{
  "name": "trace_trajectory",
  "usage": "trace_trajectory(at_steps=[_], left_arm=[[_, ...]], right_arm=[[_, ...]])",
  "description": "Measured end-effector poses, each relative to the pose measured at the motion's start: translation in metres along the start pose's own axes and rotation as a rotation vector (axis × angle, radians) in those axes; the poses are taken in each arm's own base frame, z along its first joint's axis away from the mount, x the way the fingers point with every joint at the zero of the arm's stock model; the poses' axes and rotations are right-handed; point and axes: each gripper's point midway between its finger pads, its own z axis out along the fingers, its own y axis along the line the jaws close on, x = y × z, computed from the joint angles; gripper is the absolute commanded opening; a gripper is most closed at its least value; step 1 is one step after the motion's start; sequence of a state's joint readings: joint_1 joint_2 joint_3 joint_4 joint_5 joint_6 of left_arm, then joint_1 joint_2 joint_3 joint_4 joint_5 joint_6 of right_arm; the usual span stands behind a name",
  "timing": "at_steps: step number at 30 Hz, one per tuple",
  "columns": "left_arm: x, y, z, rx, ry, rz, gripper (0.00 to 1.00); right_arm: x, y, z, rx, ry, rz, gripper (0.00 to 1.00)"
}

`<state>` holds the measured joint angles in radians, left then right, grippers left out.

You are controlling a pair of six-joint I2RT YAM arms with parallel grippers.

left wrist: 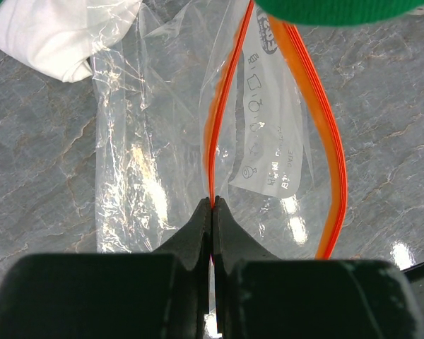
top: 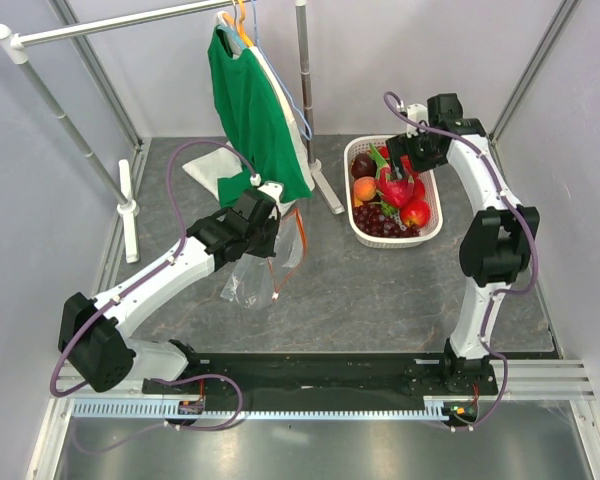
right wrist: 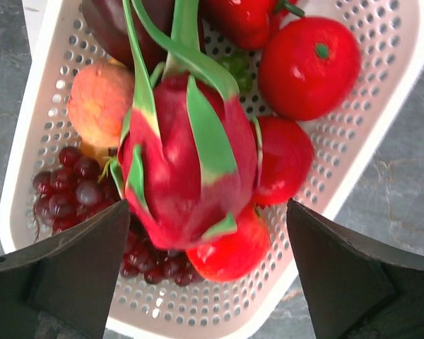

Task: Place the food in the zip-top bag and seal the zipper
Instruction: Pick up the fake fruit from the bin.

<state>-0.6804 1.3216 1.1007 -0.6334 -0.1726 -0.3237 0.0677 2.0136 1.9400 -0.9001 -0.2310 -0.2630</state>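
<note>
My left gripper [left wrist: 212, 201] is shut on one side of the orange-red zipper [left wrist: 221, 106] of the clear zip-top bag [left wrist: 268, 141] and holds its mouth open above the table; the bag [top: 255, 275] hangs below the gripper [top: 263, 222]. My right gripper [right wrist: 208, 226] is open over the white basket [right wrist: 49, 92], its jaws on either side of the pink dragon fruit [right wrist: 187, 159] without touching it. In the basket lie red round fruits [right wrist: 307, 67], a peach-coloured fruit [right wrist: 99, 99] and dark red grapes [right wrist: 67, 191]. From above, the right gripper [top: 400, 165] is over the basket [top: 432, 225].
A green shirt [top: 255, 110] hangs from a rack pole [top: 305, 70] just behind the left gripper. White cloth [left wrist: 49, 35] lies on the table by the bag. Rack legs [top: 130, 200] stand at the left.
</note>
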Motion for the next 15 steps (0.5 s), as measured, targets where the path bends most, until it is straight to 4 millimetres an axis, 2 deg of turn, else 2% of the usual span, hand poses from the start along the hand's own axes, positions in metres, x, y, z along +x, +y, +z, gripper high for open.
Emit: trace_trajectory(at_steps=[5, 12, 14, 15], left_arm=[[0.0, 0.0, 0.0, 0.0, 0.0, 0.0, 0.02], [0.001, -0.002, 0.0, 0.01, 0.003, 0.0, 0.02], [0.001, -0.003, 0.0, 0.016, 0.005, 0.0, 0.02], [0.001, -0.003, 0.0, 0.017, 0.006, 0.0, 0.02]], right_arm=[[-0.003, 0.003, 0.023, -0.017, 0.03, -0.021, 0.98], [0.004, 0.012, 0.043, -0.048, 0.084, -0.044, 0.97], [0.006, 0.014, 0.046, -0.055, 0.093, -0.044, 0.89], [0.005, 0.014, 0.047, -0.056, 0.094, -0.045, 0.79]])
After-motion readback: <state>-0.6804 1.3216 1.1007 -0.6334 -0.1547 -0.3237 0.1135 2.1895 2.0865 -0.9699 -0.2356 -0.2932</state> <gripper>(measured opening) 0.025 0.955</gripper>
